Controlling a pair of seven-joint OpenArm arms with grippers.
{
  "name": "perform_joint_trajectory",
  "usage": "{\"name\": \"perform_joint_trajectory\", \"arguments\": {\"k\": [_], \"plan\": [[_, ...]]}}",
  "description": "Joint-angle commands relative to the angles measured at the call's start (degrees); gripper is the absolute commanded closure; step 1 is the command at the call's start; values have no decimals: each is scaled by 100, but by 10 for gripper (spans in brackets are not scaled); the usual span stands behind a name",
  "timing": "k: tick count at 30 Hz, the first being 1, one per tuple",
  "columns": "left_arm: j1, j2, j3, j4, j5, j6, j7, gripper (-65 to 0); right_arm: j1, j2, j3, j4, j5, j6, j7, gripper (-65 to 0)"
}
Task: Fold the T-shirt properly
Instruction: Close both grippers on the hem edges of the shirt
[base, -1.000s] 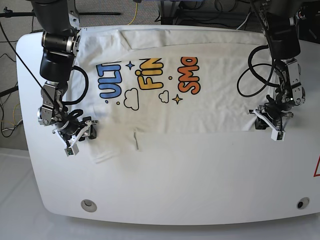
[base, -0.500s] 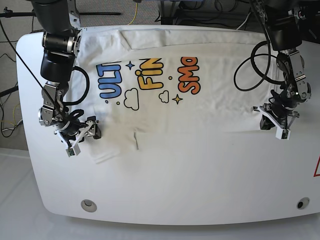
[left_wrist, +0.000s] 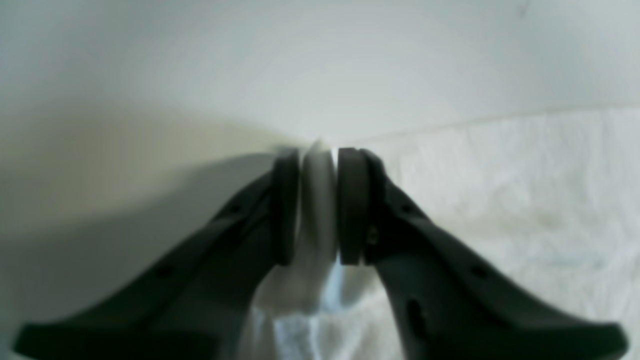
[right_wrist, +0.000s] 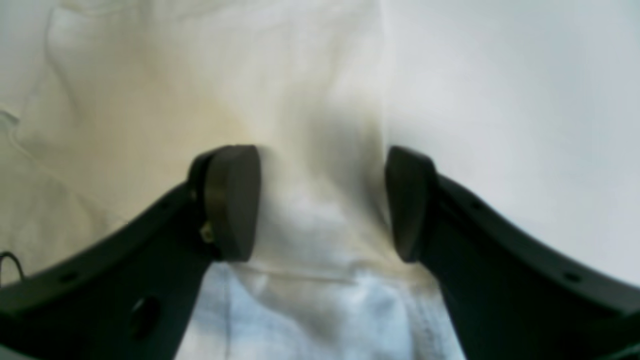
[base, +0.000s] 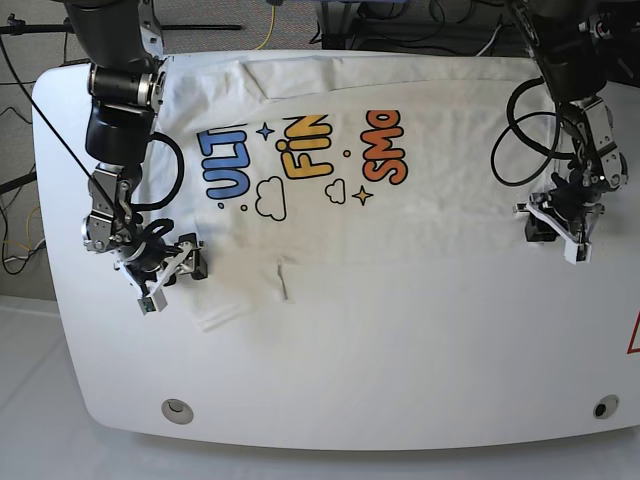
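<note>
The white T-shirt (base: 400, 220) lies spread flat across the far half of the table, print side up. Its lower edge runs across the table's middle, and a sleeve (base: 215, 300) sticks out at bottom left. My left gripper (base: 555, 238) is low at the shirt's right edge. In the left wrist view its pads (left_wrist: 352, 200) stand slightly apart around a raised fold of the T-shirt (left_wrist: 317, 200); whether they still pinch it is unclear. My right gripper (base: 172, 280) is at the left edge, open wide (right_wrist: 320, 165) over a ridge of the T-shirt (right_wrist: 310, 215).
The white table (base: 400, 360) has a rounded front edge with two round inserts (base: 178, 408) (base: 600, 407). A red triangle mark (base: 634, 335) sits at its right edge. Cables and stands (base: 270, 25) lie behind the table. Black cable loops (base: 520, 140) hang from both arms.
The shirt has slid a little to the right in the base view. My left gripper moved right and up, and its jaws parted from a tight pinch. My right gripper opened wider.
</note>
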Motion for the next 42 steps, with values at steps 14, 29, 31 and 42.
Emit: {"name": "perform_joint_trajectory", "arguments": {"k": [14,29,31,42], "plan": [[60,-147,149,894,175,131,35,-417,22,36,19,124,-52,107,-121,0],[137,-272,120,1643,95,121,223,-42,-50,66,23,799,-64,127,-640,0],[154,-272,108,1661,99,122,235,-35,-63,74,22,920,-56,129,-721,0],[187,-209,75,1596,103,122,138,0,-130,43,24,1487,-14,130,-858,0]]}}
